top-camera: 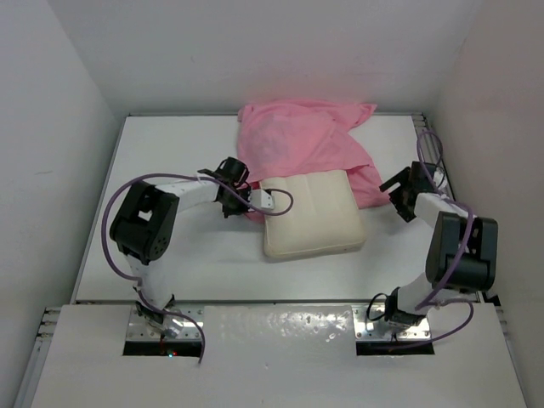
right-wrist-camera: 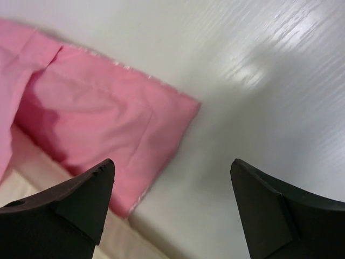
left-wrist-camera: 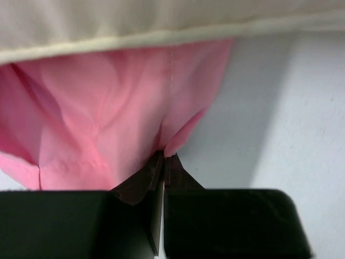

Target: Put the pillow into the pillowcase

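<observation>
Well, the pillow (top-camera: 310,212) lies flat near the middle of the white table (top-camera: 170,255), with its plain cream face and faint stitched lines turned up. Its far edge rests on the pink pillowcase (top-camera: 297,140), which is bunched and wrinkled behind it toward the far edge of the table. Pink cloth shows past the pillow's far left corner and along its right side, so the pillow sits on top of part of the case, not inside it. The left gripper (top-camera: 245,197) is at that far left corner of the pillow, its arm stretched in from the left. In the left wrist view its two black fingers are pressed together, and a fold of the pink cloth is nipped between their tips, just below the pillow's piped seam. The right gripper (top-camera: 401,192) is on the other side, close to the right edge of the pink cloth and a little apart from the pillow. In the right wrist view its fingers stand wide apart above bare table with nothing between them. A flat hemmed corner of the pillowcase lies just beside one finger, and a strip of cream pillow shows next to that cloth at the lower left. Purple cables (top-camera: 110,229) loop along both arms
</observation>
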You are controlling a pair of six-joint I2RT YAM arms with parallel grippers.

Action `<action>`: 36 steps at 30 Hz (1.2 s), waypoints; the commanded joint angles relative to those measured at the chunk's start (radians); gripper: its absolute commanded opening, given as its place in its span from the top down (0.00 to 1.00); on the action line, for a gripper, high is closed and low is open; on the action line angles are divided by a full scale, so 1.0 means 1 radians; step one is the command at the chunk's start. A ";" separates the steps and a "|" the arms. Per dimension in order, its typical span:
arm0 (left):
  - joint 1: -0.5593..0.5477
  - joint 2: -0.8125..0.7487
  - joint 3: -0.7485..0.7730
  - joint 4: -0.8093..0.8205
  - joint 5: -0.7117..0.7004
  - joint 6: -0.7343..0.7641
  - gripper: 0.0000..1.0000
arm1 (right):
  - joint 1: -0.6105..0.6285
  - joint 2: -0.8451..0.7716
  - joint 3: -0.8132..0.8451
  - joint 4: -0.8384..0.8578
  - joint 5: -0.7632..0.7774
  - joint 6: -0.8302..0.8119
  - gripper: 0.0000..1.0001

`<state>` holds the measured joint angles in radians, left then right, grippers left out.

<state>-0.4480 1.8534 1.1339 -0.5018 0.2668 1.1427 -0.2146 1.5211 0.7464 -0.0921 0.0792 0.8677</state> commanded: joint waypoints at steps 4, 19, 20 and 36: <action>0.003 -0.065 0.000 -0.009 -0.012 -0.027 1.00 | -0.012 0.209 0.109 0.040 0.073 0.129 0.15; -0.032 -0.066 -0.016 0.023 0.018 -0.031 1.00 | -0.009 0.367 0.154 0.069 0.002 0.205 1.00; -0.034 -0.066 -0.013 0.014 0.020 -0.034 1.00 | -0.011 0.364 0.142 0.078 -0.007 0.195 1.00; 0.037 -0.167 0.153 -0.380 0.101 0.044 1.00 | 0.055 -0.203 -0.153 0.097 -0.050 -0.099 1.00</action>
<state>-0.4347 1.7519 1.2358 -0.7815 0.3374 1.1313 -0.1764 1.4322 0.6174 0.0048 0.0227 0.8494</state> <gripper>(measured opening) 0.010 0.002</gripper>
